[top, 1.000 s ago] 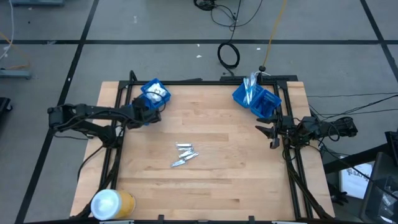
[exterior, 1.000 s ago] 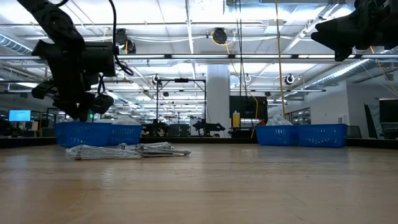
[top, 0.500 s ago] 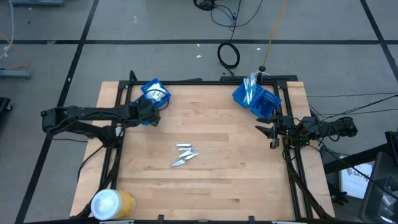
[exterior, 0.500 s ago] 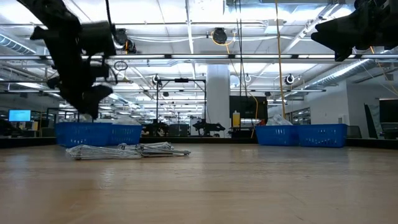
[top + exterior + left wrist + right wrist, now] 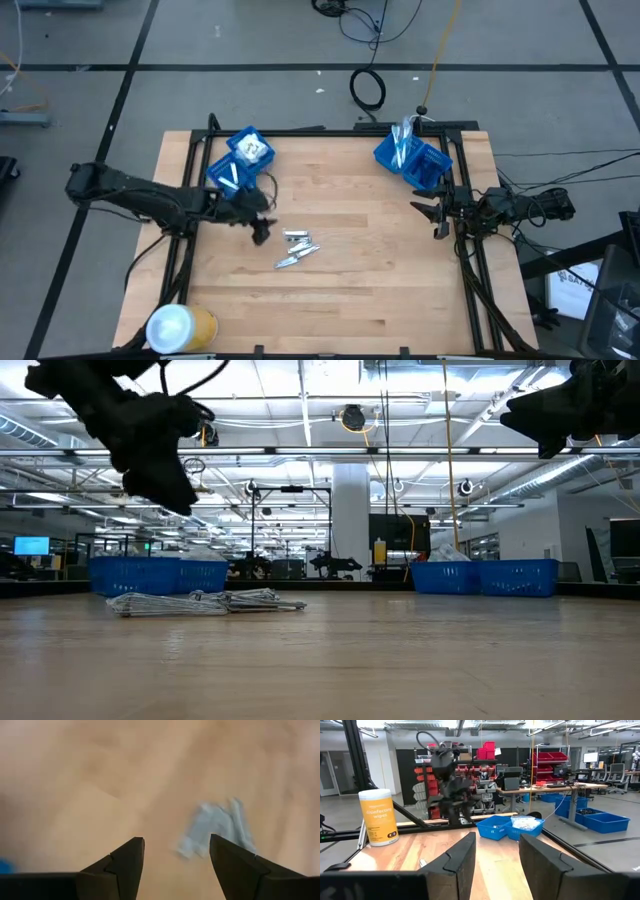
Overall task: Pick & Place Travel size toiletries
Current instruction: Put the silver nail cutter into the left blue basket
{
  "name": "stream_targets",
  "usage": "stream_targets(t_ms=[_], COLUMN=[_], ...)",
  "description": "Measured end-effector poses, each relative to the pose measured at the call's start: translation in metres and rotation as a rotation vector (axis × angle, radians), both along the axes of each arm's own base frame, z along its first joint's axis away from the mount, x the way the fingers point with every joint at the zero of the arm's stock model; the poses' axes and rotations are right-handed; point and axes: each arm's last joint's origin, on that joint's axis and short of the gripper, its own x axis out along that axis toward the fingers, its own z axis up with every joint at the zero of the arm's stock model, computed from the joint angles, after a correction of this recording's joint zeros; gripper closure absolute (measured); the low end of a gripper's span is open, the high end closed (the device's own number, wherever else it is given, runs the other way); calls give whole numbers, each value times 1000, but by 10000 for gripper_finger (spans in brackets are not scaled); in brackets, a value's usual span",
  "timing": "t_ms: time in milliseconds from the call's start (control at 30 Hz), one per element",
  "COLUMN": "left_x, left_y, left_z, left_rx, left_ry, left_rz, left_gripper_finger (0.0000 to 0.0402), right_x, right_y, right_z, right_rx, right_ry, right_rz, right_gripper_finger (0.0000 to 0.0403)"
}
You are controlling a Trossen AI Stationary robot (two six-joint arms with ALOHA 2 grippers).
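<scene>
- High view: the left gripper [image 5: 261,231] hangs over the wooden surface [image 5: 380,290], near the little pile of silver toiletries [image 5: 298,249] lying mid-surface and apart from it. It carries nothing, so I judge this the reach for a fresh item. The left bins [image 5: 238,160] already hold pale items, and the right bins [image 5: 412,158] hold some too. The right gripper [image 5: 437,217] waits by the right edge of the surface, near its bins. A yellow-and-white canister [image 5: 180,326] stands at the near left corner.
- Low view: the pile [image 5: 205,601] lies flat on the surface in front of the left bins [image 5: 158,574]. The left arm's dark bulk hangs above it, its fingers hard to pick out. The right arm is cut off at the frame's upper corner.
- Left wrist view: the left gripper [image 5: 176,856] is spread wide with nothing between its fingers. The toiletries [image 5: 216,829] show beyond as a pale smear, so which single item lies nearest cannot be told. The next move calls for lowering over one piece and squaring the fingers across it.
- Right wrist view: the right gripper [image 5: 497,851] stands partly spread and empty. The canister [image 5: 378,817], the left bins [image 5: 509,826] and the left arm show far across the surface; the pile is barely visible.
</scene>
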Motion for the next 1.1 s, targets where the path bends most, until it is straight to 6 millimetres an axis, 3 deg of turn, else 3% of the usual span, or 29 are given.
stream_targets(t_ms=[233, 367, 533, 700, 1100], left_x=[21, 40, 60, 66, 72], left_y=[-47, -73, -96, -97, -95], left_z=[-7, -8, -25, -49, -84], left_rx=[-107, -43, 47, 46, 6], left_ry=[41, 125, 228, 317, 455], left_rz=[-210, -302, -431, -401, -342], left_gripper_finger=[179, 179, 179, 179, 179], right_x=[0, 0, 0, 0, 0], right_y=[0, 0, 0, 0, 0], right_z=[0, 0, 0, 0, 0], right_rx=[1, 2, 2, 9, 6], right_ry=[-2, -5, -5, -6, -5], right_rz=[2, 2, 3, 4, 4], right_gripper_finger=[264, 264, 264, 264, 264])
